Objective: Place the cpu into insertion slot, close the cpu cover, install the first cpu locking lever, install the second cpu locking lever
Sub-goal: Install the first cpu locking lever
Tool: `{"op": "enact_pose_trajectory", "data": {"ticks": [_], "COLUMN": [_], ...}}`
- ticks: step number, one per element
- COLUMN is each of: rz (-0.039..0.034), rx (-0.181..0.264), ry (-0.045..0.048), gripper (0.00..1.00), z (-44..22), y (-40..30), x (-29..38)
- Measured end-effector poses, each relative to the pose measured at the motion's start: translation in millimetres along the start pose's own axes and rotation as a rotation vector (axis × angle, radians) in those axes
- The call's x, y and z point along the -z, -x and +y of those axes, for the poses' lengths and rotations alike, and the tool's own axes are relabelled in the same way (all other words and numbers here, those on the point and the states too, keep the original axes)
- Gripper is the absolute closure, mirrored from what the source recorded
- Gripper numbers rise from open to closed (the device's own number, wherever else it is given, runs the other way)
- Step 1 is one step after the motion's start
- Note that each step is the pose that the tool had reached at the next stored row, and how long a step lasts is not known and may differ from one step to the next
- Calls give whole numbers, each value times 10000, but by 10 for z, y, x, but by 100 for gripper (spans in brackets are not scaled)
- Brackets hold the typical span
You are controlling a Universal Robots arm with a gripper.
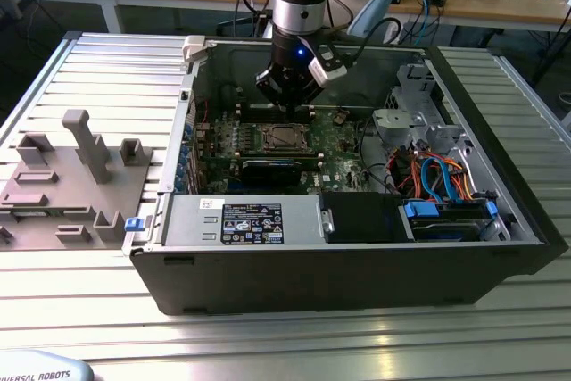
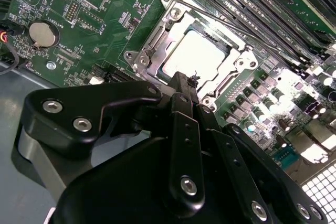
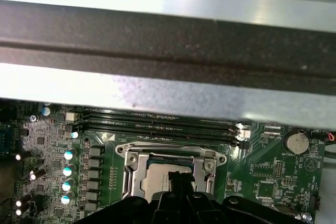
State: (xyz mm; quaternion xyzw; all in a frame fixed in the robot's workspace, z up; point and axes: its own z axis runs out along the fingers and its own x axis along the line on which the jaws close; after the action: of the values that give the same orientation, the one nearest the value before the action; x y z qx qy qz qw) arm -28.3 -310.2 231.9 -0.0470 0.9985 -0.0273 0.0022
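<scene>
The cpu (image 2: 195,56) lies flat in the insertion slot (image 2: 169,4) on the green board, its silvery top showing. The cpu cover (image 2: 149,43) rests down around it as a metal frame. In the first wrist view the cpu (image 3: 157,178) and the cpu cover (image 3: 136,169) sit just beyond the fingertips. My gripper (image 2: 185,80) hovers at the far edge of the slot, its black fingers pressed together with nothing seen between them. In the exterior view my gripper (image 1: 290,111) hangs just above the insertion slot (image 1: 284,137) inside the open computer case.
Memory slots (image 2: 252,3) run along one side of the socket, with capacitors (image 3: 68,171) and a coin battery (image 2: 43,32) nearby. The case wall (image 3: 168,30) stands close behind. A power supply (image 1: 241,220) and cabled drive cage (image 1: 437,176) fill the case front. A grey fixture (image 1: 80,167) stands at the exterior view's left.
</scene>
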Motion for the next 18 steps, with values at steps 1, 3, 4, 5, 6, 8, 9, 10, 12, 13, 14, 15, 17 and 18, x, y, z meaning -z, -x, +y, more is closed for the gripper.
{"op": "enact_pose_trajectory", "data": {"ticks": [1, 3, 4, 5, 6, 8, 9, 10, 12, 13, 14, 15, 17, 18], "rz": [0, -1, -1, 0, 0, 0, -1, -2, -1, 0, -1, -1, -1, 0], "rx": [0, 0, 0, 0, 0, 1, 0, 1, 1, 0, 0, 1, 0, 0], "ry": [-1, 1, 1, 0, -2, 0, 1, 2, 3, 3, 3, 3, 4, 4], "gripper": [89, 89, 89, 89, 89, 89, 89, 89, 89, 89, 89, 89, 89, 89], "z": [0, 0, 0, -1, -2, -7, -7, -7, -7, -7, -7, -7, -7, -7], "y": [0, 0, 0, 0, 0, 0, 0, 1, 1, 0, 0, 0, 0, 0], "x": [2, 4, 5, 10, 28, 121, 124, 123, 124, 125, 125, 125, 125, 125]}}
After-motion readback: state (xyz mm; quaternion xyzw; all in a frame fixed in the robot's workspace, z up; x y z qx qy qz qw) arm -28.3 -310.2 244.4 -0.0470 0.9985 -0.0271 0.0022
